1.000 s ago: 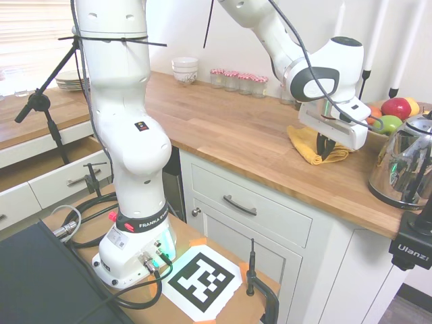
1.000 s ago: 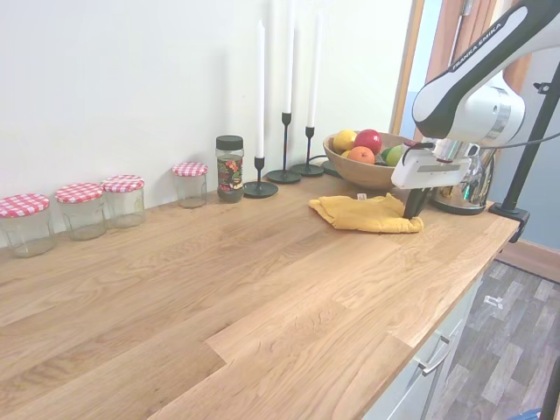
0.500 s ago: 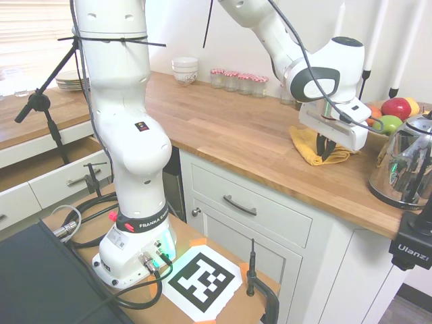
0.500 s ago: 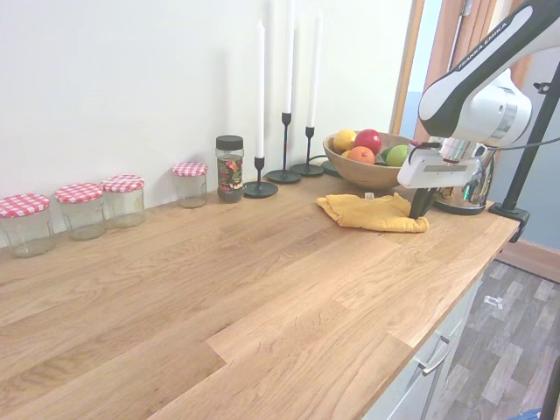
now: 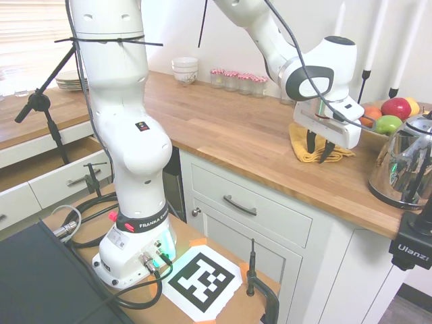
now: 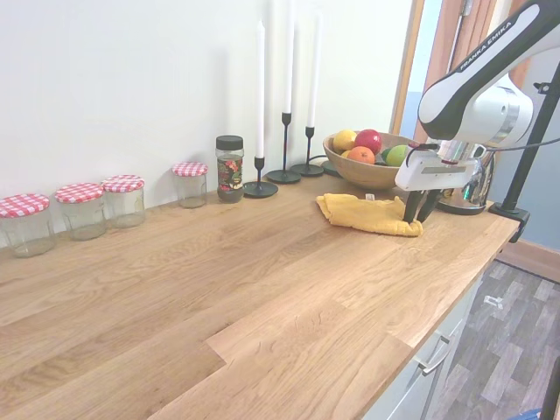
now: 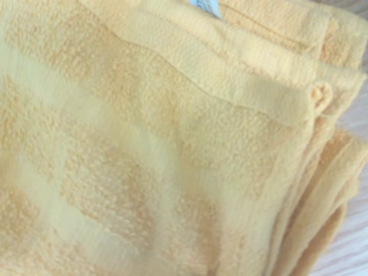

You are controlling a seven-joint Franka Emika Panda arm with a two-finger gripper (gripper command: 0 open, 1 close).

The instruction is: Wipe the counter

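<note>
The counter (image 6: 262,289) was a long run of warm-brown wooden planks with visible seams, smooth and faintly glossy, over white panelled cabinets (image 5: 270,223) with a metal bar handle (image 5: 239,205). Near its far end lay a yellow cloth (image 6: 363,213), folded and rumpled; the wrist view showed its looped terry pile, stitched hems and stacked layers (image 7: 172,149). The gripper (image 5: 318,150) hung just over the cloth, its two dark fingers (image 6: 411,206) spread apart and pointing down, tips at or close to the fabric; whether they touched it could not be told.

Just beyond the cloth stood a shallow wooden bowl (image 6: 354,172) holding fruit: a red apple (image 6: 369,140), a green one (image 6: 396,154), a yellow piece and an orange. A rounded, shiny metal kettle (image 5: 403,169) sat near the bowl.

Against the wall stood three slim black candlesticks with tall white candles (image 6: 286,61), a dark-lidded glass jar (image 6: 230,168) with mixed contents, and four clear glass jars with red-and-white checked lids (image 6: 80,210); what was in them could not be made out. Farther along, stacked white bowls (image 5: 185,69) and a pile of plates (image 5: 71,81) rested on the wood.
</note>
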